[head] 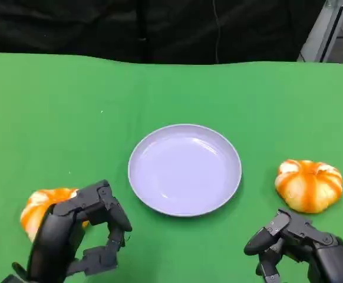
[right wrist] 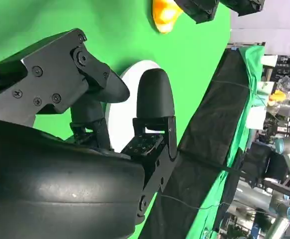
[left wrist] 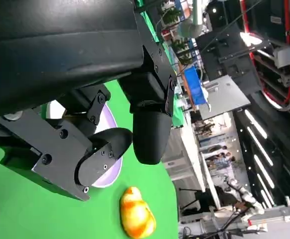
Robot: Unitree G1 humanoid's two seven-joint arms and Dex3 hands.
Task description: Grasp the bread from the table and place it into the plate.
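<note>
A lavender plate (head: 185,170) sits bare in the middle of the green table. One orange-and-white bread (head: 40,207) lies at its left, partly hidden behind my left hand (head: 80,236), which hovers right beside it with fingers spread and nothing in them. A second bread (head: 309,184) lies to the right of the plate, and my right hand (head: 298,244) is just in front of it, fingers apart and holding nothing. The left wrist view shows my left hand (left wrist: 110,134), the plate (left wrist: 111,175) and the right-side bread (left wrist: 136,216). The right wrist view shows my right hand (right wrist: 110,104), the plate (right wrist: 119,122) and the left-side bread (right wrist: 165,15).
The green table (head: 71,106) ends at a black curtain (head: 160,29) along the back. A metal frame (head: 330,29) stands at the far right corner. Open green cloth surrounds the plate on all sides.
</note>
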